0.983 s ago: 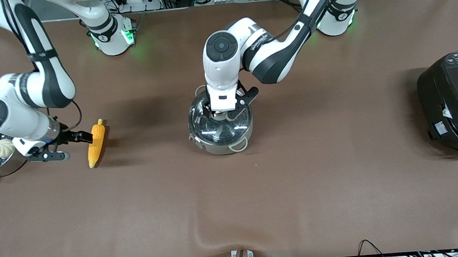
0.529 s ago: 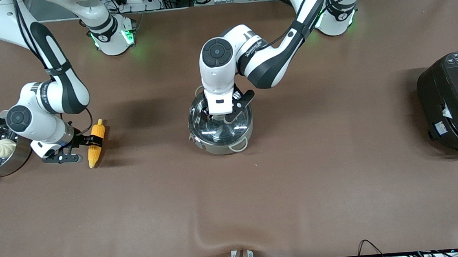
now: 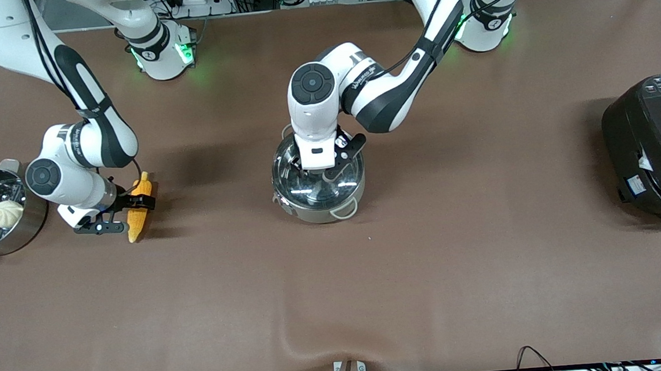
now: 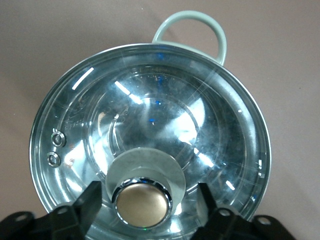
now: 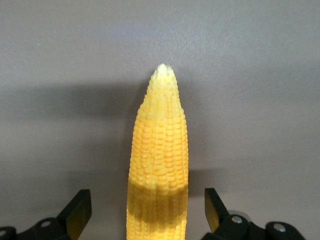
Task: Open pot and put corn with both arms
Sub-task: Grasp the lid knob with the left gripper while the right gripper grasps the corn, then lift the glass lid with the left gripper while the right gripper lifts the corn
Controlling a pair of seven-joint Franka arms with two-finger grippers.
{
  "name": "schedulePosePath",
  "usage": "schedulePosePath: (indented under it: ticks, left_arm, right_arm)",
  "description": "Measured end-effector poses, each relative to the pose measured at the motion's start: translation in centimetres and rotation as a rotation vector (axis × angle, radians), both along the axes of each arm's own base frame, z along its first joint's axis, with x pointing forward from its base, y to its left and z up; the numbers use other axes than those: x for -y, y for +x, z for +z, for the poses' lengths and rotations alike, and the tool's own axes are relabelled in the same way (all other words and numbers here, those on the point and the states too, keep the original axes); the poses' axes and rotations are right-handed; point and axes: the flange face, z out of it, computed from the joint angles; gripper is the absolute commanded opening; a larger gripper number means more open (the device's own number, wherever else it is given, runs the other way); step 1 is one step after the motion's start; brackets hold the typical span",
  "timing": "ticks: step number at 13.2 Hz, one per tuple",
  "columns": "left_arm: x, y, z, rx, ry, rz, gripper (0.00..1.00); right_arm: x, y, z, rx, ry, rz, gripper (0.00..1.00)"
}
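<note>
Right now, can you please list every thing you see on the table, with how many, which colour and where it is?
pot: 1, shiny steel with clear glass lid, mid-table.
knob: 1, copper, on the lid.
corn: 1, yellow-orange, lying toward the right arm's end.
steamer pot: 1, steel, at the right arm's end of the table.
bun: 1, white, in the steamer pot.
rice cooker: 1, black, at the left arm's end of the table.
left gripper: open, fingers either side of the knob.
right gripper: open, straddling the corn.
</note>
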Motion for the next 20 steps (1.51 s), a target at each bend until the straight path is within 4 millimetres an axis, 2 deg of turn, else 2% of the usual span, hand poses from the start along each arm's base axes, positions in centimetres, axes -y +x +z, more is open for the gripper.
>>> schedulePosePath:
  ticks: [2, 3, 4, 6, 7, 8, 9, 11, 12, 14, 16, 17, 18, 19, 20]
  left_arm:
    - [0.0, 0.0, -0.2, -0.002, 0.002, 0.000, 0.71]
    - [0.0, 0.0, -0.4, -0.004, 0.004, 0.000, 0.66]
    - [0.0, 0.0, -0.6, -0.006, 0.005, -0.001, 0.56]
    - [0.0, 0.0, -0.7, -0.007, 0.006, 0.001, 0.11]
    - [0.0, -0.1, -0.6, -0.009, 0.008, 0.001, 0.00]
    - [0.0, -0.1, -0.6, -0.009, 0.008, 0.001, 0.00]
    - [0.0, -0.1, -0.6, -0.009, 0.008, 0.001, 0.00]
    - [0.0, 0.0, -0.4, -0.007, 0.008, 0.002, 0.00]
    - [-0.1, 0.1, 0.0, -0.005, 0.007, 0.003, 0.00]
    - [-1.2, 0.9, 2.6, 0.026, 0.022, 0.013, 0.00]
    - [-4.7, 3.0, 7.4, 0.062, 0.043, 0.038, 0.00]
    - [-7.3, 4.4, 9.8, 0.069, 0.048, 0.031, 0.00]
    - [-10.4, 6.0, 11.6, 0.070, 0.056, 0.009, 0.00]
    - [-14.1, 7.7, 12.6, 0.061, 0.068, -0.025, 0.00]
    - [-18.4, 9.2, 12.7, 0.043, 0.080, -0.066, 0.00]
  right_arm:
    - [0.4, -0.2, -0.7, -0.011, -0.001, -0.006, 1.00]
    - [0.6, -0.2, -0.9, -0.014, 0.000, -0.005, 1.00]
    - [0.8, -0.3, -1.1, -0.018, 0.001, 0.005, 1.00]
    - [1.1, -0.4, -1.4, -0.020, 0.004, 0.020, 0.97]
    - [1.3, -0.4, -1.6, -0.020, 0.004, 0.022, 0.79]
    - [1.4, -0.4, -1.6, -0.022, 0.005, 0.022, 0.57]
    - [1.3, -0.4, -1.7, -0.022, 0.005, 0.024, 0.38]
    - [1.2, -0.4, -1.7, -0.023, 0.006, 0.027, 0.12]
    - [1.1, -0.4, -1.7, -0.022, 0.006, 0.027, 0.05]
    - [1.1, -0.3, -1.6, -0.019, 0.006, 0.028, 0.01]
    - [0.9, 0.0, -1.3, -0.013, 0.007, 0.031, 0.01]
    - [0.7, 0.3, -1.0, -0.006, 0.008, 0.036, 0.01]
    - [0.4, 0.9, -0.3, -0.005, 0.010, 0.041, 0.01]
    - [0.0, 1.6, 0.8, -0.015, 0.012, 0.047, 0.01]
    - [-0.4, 2.5, 2.5, -0.029, 0.015, 0.054, 0.01]
